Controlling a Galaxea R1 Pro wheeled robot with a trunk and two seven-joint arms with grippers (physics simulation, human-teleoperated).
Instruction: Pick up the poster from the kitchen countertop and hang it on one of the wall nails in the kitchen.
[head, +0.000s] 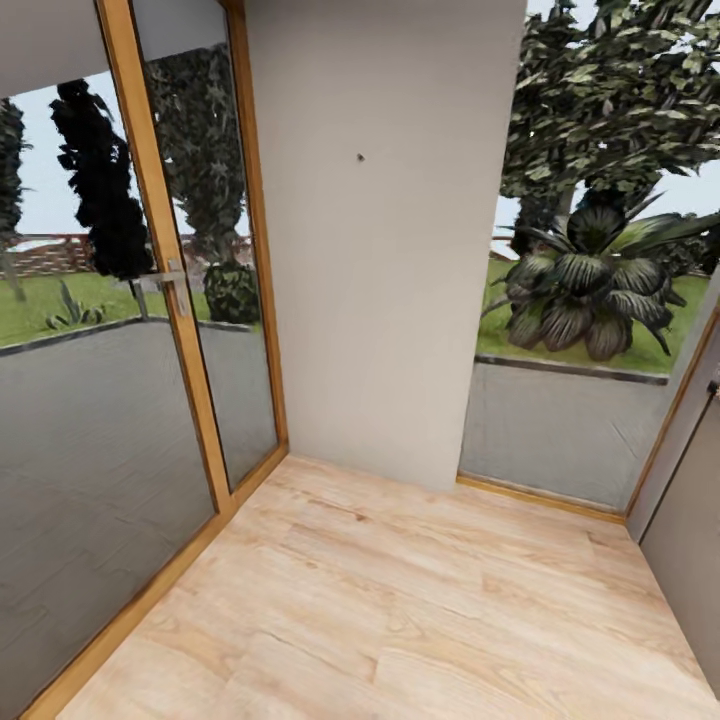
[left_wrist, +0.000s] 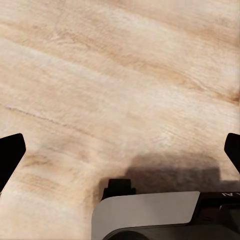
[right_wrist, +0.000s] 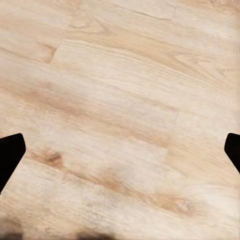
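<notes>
The left claw (left_wrist: 120, 150) is being held wide open over the wood floor (left_wrist: 125, 75), with its two dark fingertips (left_wrist: 10, 155) far apart at the sides of the left wrist view. Nothing is being held between them. The right claw (right_wrist: 120, 150) is being held just as wide over the same pale boards, and it is empty too. A grey shadow is being cast on the floor under the left claw.

Farther out, in the head view, a plain pale wall (head: 385, 260) is being faced. One tiny dark wall nail (head: 360, 157) is sticking out of it, high up. A glass door with a wood frame (head: 170, 300) is standing at the left, and a window with a big leafy plant (head: 590, 290) behind it is at the right.

The poster and the worktop are not being shown in these views, so it cannot be told where they are. The poster is not yet being carried, by the look of it.

Things could go wrong from here. The corner is narrow, so the glass door could be bumped when the robot is being turned. The nail is very small and high, so it could be missed later, and the poster could be dropped on the floor.
</notes>
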